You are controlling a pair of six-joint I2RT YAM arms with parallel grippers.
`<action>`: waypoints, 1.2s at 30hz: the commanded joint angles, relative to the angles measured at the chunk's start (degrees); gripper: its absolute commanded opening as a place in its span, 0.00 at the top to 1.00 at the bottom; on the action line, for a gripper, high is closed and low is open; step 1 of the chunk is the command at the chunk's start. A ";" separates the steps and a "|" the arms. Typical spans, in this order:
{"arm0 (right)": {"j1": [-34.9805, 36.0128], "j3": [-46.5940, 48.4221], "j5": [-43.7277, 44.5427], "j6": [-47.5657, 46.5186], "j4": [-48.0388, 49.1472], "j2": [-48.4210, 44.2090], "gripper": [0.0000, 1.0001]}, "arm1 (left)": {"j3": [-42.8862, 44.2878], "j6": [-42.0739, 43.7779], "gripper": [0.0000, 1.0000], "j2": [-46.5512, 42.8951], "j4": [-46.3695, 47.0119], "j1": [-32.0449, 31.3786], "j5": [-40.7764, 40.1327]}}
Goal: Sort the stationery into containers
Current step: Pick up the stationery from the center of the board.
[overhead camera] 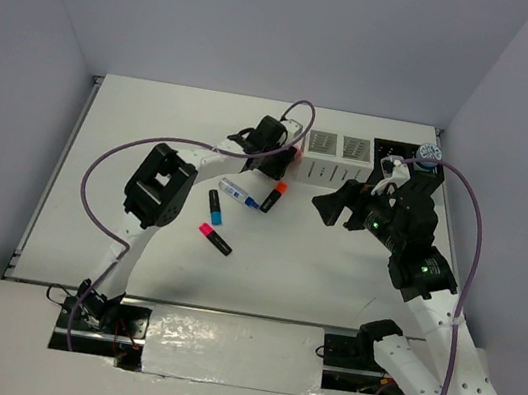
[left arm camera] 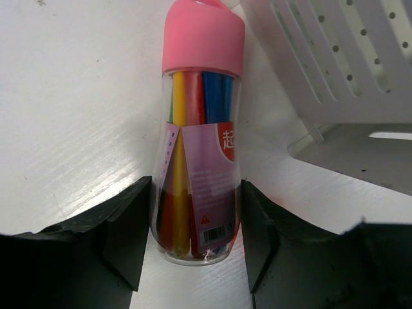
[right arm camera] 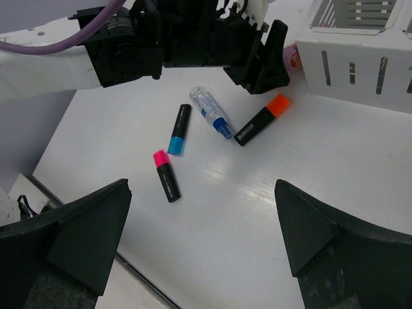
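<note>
The pink-capped bottle [left arm camera: 201, 129] of coloured sticks lies on the table next to a white container [left arm camera: 347, 58]. My left gripper [left arm camera: 196, 188] is shut on its lower end, one finger against each side. In the top view the left gripper [overhead camera: 285, 161] is at the left end of the row of containers: two white [overhead camera: 323, 145] and two black [overhead camera: 389, 158]. A blue roll [overhead camera: 427, 154] sits in the far right black one. My right gripper [right arm camera: 203, 187] is wide open and empty above the table. Below it lie the pink highlighter [right arm camera: 165, 175], blue highlighter [right arm camera: 179, 129], white-blue pen [right arm camera: 211, 112] and orange highlighter [right arm camera: 261, 120].
The left arm and its purple cable [overhead camera: 140, 151] arch over the table's left half. The right arm [overhead camera: 409, 242] hides part of the black containers. Grey walls stand close on both sides and behind the table.
</note>
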 commanded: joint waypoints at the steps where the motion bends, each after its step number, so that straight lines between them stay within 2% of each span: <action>1: 0.43 0.74 -1.09 -0.76 2.22 -0.72 0.00 | 0.93 -1.20 0.93 1.07 -1.18 1.81 -3.45; 2: 0.35 0.74 -1.09 -0.84 2.22 -0.72 0.00 | 0.66 -1.64 1.00 0.36 -1.70 2.43 -4.07; 4: 0.35 0.65 -0.83 -0.76 2.39 -0.81 0.00 | -2.49 -3.31 1.00 -4.61 -1.54 3.92 -5.65; 6: 0.35 0.74 -0.48 -0.41 3.53 -0.73 0.00 | -6.96 -5.06 1.00 -10.16 2.83 4.89 -6.10; 7: 0.43 0.83 -0.30 0.55 4.41 -0.46 0.00 | -11.86 -5.77 1.00 -16.89 4.51 5.59 -6.36; 8: 0.35 0.65 -0.04 1.43 6.85 -0.20 0.00 | -14.43 -6.73 1.00 -20.44 8.71 5.68 -6.02; 9: 0.26 0.48 0.31 2.40 8.62 -0.02 0.00 | -20.63 -7.00 1.00 -24.47 12.14 5.77 -5.14; 10: 0.35 0.30 0.92 5.80 10.81 0.33 0.00 | -24.18 -7.27 1.00 -32.61 15.31 5.69 -3.74; 12: 0.43 -0.23 2.77 13.26 17.06 1.72 0.00 | -32.95 -8.76 1.00 -43.34 23.23 5.60 2.58; 15: 2.45 1.44 7.33 22.41 21.81 4.01 0.01 | -41.22 -10.95 1.00 -54.61 28.33 5.33 9.35; 20: 12.97 9.69 13.75 26.14 24.46 11.65 0.00 | -50.91 -14.91 1.00 -67.73 32.65 5.07 19.81; 23: 19.21 13.92 19.71 25.97 23.84 15.35 0.00 | -54.61 -17.63 1.00 -73.10 36.08 4.89 23.16; 27: 23.81 14.19 21.14 25.70 27.44 17.20 0.00 | -55.15 -18.34 1.00 -76.98 34.51 4.72 23.69; 31: 25.57 13.57 21.85 25.70 30.08 18.78 0.00 | -55.41 -18.60 1.00 -79.18 32.74 4.63 24.83; 36: 25.57 16.55 20.01 25.26 31.22 23.35 0.00 | -58.66 -20.88 1.00 -81.47 34.76 4.37 26.42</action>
